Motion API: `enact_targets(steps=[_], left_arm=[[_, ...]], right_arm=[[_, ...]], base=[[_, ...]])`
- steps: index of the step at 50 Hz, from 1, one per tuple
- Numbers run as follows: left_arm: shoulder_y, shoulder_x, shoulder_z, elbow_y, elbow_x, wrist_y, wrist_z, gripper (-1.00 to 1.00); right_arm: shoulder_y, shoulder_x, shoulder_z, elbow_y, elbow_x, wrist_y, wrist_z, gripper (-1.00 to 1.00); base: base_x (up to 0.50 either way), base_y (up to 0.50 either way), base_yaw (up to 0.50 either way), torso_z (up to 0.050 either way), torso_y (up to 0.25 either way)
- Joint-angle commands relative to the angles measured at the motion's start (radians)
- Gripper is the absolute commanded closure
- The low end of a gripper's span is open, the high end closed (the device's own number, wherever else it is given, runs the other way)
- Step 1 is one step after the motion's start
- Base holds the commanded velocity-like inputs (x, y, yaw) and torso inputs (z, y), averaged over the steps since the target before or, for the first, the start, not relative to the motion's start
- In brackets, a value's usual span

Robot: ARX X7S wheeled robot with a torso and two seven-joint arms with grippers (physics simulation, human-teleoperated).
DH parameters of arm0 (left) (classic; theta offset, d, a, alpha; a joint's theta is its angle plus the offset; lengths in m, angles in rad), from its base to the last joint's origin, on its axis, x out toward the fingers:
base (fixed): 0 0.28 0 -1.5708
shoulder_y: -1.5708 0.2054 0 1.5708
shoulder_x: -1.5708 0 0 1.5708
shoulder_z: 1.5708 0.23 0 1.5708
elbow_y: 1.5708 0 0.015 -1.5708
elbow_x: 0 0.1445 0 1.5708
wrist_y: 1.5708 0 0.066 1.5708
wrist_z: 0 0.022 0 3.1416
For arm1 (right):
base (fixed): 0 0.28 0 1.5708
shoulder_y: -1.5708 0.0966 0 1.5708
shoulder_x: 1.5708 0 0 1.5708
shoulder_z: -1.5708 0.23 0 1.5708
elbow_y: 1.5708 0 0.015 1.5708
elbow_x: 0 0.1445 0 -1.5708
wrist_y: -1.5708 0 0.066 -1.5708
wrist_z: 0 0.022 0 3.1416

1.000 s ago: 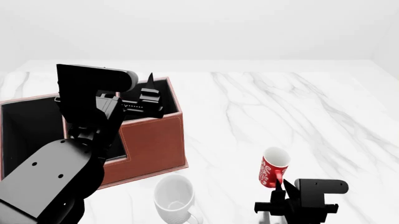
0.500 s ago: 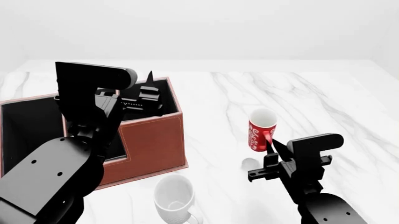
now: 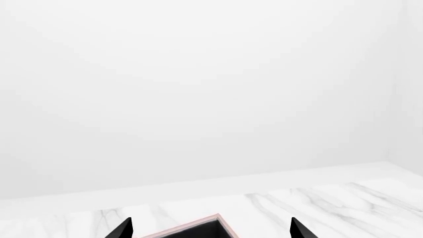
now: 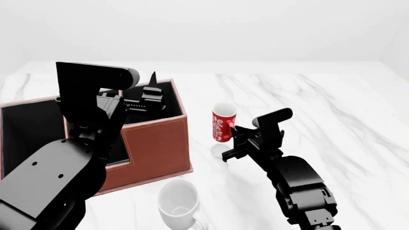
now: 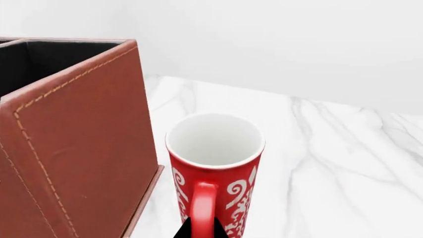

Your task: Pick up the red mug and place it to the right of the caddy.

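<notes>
The red mug with white swirls is upright, held above the table just right of the caddy, with its shadow on the marble below. My right gripper is shut on the mug's red handle. In the right wrist view the mug shows its white inside, with the fingertips pinching the handle, beside the caddy's brown wall. My left gripper hovers over the caddy's back compartment, jaws open and empty; its wrist view shows only the caddy's corner.
A plain white footed mug stands on the marble table in front of the caddy's right corner. My left arm covers much of the caddy's front. The table's far edge meets a white wall.
My right gripper has carried the red mug up off the table and left, from the front right to beside the caddy's right wall. The left arm has stayed put.
</notes>
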Motion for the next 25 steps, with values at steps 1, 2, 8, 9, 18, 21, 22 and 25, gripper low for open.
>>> enact_targets(steps=[1,2,8,9,18,21,22,25], left_arm=[[-0.005,-0.003,0.002,-0.003,-0.005,0.0,-0.004,-1.0],[-0.004,-0.004,0.002,-0.003,-0.005,0.002,-0.004,-1.0],[0.0,-0.004,0.006,-0.013,-0.004,0.014,-0.003,-1.0],[0.001,-0.004,0.006,-0.012,-0.005,0.014,-0.004,-1.0],[-0.002,-0.009,0.005,-0.009,-0.011,0.01,-0.007,-1.0],[-0.003,-0.01,0.001,-0.006,-0.015,0.007,-0.009,-1.0],[-0.003,-0.011,0.002,-0.004,-0.015,0.006,-0.01,-1.0],[-0.004,-0.012,0.001,0.0,-0.019,0.002,-0.012,-1.0]], right_arm=[[0.146,-0.11,-0.037,0.368,-0.015,-0.192,-0.124,1.0],[0.144,-0.111,-0.037,0.365,-0.009,-0.185,-0.13,1.0],[0.109,-0.103,-0.043,0.316,0.011,-0.173,-0.156,1.0],[0.104,-0.102,-0.045,0.308,0.011,-0.175,-0.154,1.0],[0.04,-0.082,-0.06,0.22,0.023,-0.163,-0.169,1.0],[0.038,-0.081,-0.066,0.24,0.014,-0.178,-0.165,1.0],[0.046,-0.083,-0.067,0.268,0.008,-0.194,-0.161,1.0],[0.058,-0.086,-0.066,0.316,0.003,-0.223,-0.16,1.0]], base=[[0.0,0.0,0.0,0.0,0.0],[0.0,0.0,0.0,0.0,0.0],[0.0,0.0,0.0,0.0,0.002],[0.0,0.0,0.0,0.0,0.0],[0.0,0.0,0.0,0.0,0.0],[0.0,0.0,0.0,0.0,0.0],[0.0,0.0,0.0,0.0,0.0],[0.0,0.0,0.0,0.0,0.003]])
